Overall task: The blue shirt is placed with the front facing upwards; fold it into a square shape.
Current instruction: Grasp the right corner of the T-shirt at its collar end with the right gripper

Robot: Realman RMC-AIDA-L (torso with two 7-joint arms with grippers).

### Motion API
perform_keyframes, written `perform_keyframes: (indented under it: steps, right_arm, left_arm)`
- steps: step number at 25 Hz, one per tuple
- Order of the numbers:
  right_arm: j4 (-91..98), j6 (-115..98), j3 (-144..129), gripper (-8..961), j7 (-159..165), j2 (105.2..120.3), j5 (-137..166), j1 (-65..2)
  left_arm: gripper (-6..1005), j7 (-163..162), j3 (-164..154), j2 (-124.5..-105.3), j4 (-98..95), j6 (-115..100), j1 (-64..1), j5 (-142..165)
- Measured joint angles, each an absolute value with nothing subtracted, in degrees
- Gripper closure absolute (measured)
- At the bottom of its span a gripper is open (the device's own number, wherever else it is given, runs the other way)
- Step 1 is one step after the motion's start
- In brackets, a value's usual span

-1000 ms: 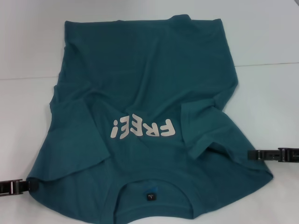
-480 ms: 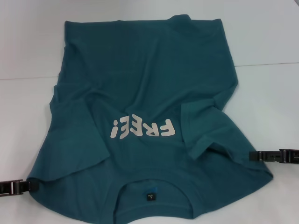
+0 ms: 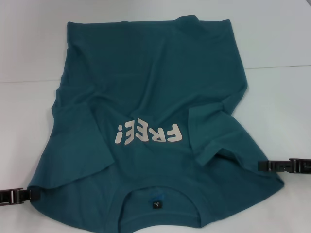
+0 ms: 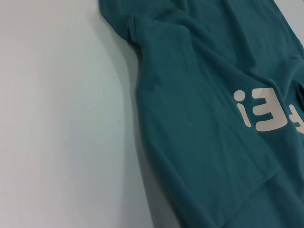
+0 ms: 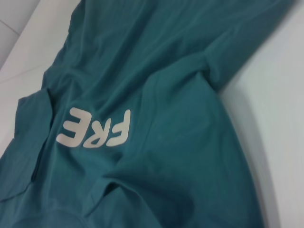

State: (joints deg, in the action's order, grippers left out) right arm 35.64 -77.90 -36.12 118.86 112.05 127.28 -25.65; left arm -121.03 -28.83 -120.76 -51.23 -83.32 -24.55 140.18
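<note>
The blue shirt [image 3: 155, 97] lies front-up on the white worktop [image 3: 277, 39], collar nearest the robot, soft matte cotton with shallow wrinkles. Both short sleeves are folded inward over the chest, flanking the off-white "FREE!" lettering [image 3: 148, 133]. A small dark neck label [image 3: 157, 202] sits inside the collar. The left claw [image 3: 17, 195] touches the near left shirt corner; the right claw [image 3: 277, 165] touches the near right edge. Whether either claw is clamped or apart cannot be told.
</note>
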Motion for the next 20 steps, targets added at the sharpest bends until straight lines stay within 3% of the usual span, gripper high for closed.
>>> perform_keyframes:
  steps: [20]
  right_arm:
    - [35.7,-84.06,-35.7,130,117.96,112.13,128.16,-26.26]
  left_arm:
    - [966,-120.98,-28.83,-120.79,-51.15,-83.09,-24.71,139.94]
